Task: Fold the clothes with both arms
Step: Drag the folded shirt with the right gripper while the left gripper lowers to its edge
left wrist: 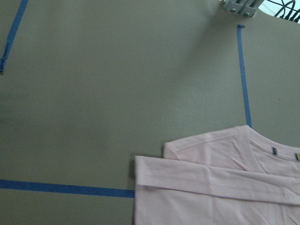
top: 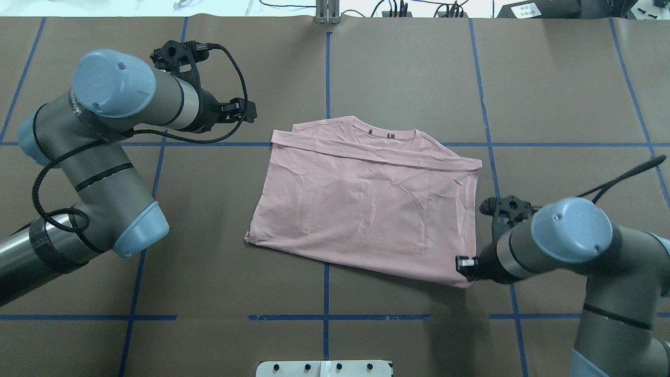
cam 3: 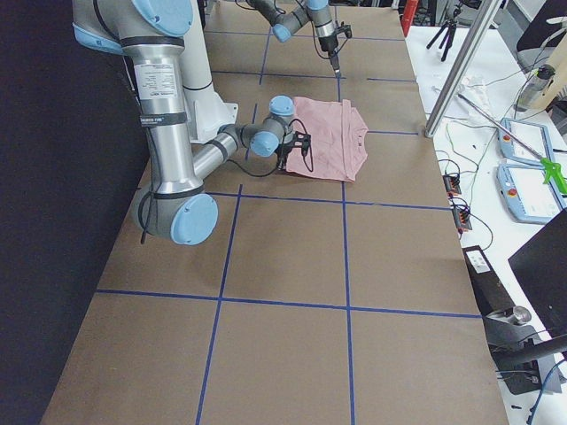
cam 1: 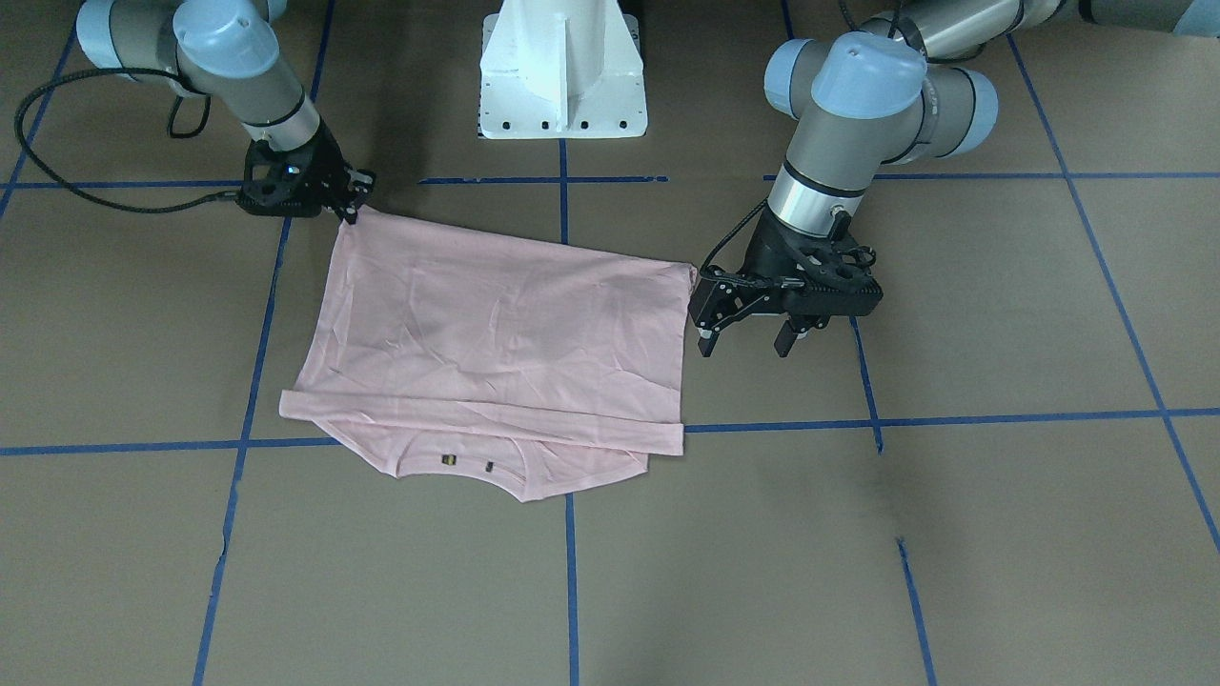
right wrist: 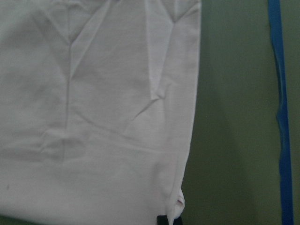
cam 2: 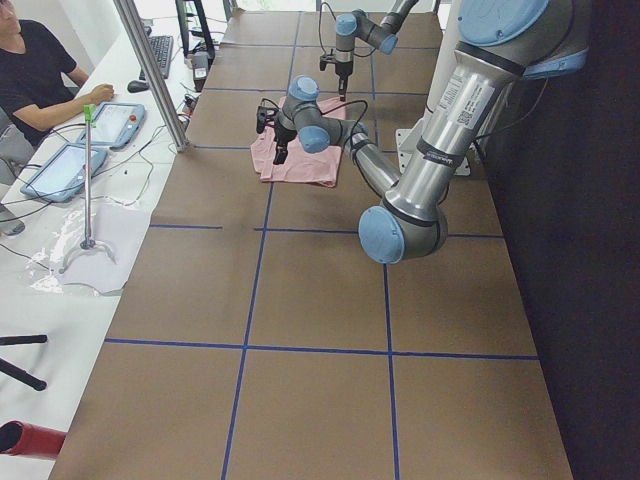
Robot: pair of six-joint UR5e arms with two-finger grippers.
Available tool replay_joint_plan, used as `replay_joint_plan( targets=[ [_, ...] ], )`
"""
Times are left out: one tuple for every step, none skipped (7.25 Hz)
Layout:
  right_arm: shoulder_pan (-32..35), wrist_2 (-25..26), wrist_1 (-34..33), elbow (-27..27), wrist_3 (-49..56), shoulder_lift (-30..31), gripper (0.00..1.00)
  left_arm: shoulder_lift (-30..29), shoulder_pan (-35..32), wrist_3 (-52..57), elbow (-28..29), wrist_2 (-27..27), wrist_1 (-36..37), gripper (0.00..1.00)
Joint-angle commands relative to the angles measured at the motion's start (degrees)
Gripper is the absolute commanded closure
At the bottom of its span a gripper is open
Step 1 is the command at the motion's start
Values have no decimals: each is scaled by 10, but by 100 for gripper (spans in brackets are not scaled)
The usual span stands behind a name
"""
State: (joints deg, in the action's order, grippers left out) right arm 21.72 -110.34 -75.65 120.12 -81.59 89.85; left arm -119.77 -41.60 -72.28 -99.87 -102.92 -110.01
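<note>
One pale pink short-sleeved T-shirt [top: 366, 209] lies folded mid-frame in the overhead view on the brown, blue-taped desk [top: 419, 78]. The black two-finger right hand [top: 466, 264] pinches its lower-right corner. The left hand [cam 1: 745, 343], fingers spread wide, hangs off its left side.

Pale pink T-shirt [cam 1: 496, 324] of soft, matt, lightly creased cloth on a table [cam 1: 1001, 314] covered in matt brown paper with smooth blue tape lines [cam 1: 953, 417]. Left arm [cam 1: 815, 152] and right arm [cam 1: 272, 100]: satin grey metal, smooth light-blue plastic caps.
</note>
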Motion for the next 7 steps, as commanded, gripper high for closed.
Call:
replay_joint_plan(
  targets=[
    [-118,0,0,65,-67,62,100,0,2,-1,-9,-3,5,0],
    [-139,4,2,66,-95,62,1,1,1,-1,-10,-19,6,0],
    [-139,9,7,81,-120,57,0,0,2,0,-10,-43,19,0],
    [-122,25,8,106,-122,52,0,-4,6,-8,-13,-89,39,0],
    [-82,29,8,110,-122,26,0,-1,34,-59,-14,-90,44,0],
    [-44,29,8,105,-121,-9,0,-1,82,-117,-13,-54,72,0],
    [-11,29,8,102,-118,-30,0,-6,127,-156,-12,-15,107,0]
  ],
)
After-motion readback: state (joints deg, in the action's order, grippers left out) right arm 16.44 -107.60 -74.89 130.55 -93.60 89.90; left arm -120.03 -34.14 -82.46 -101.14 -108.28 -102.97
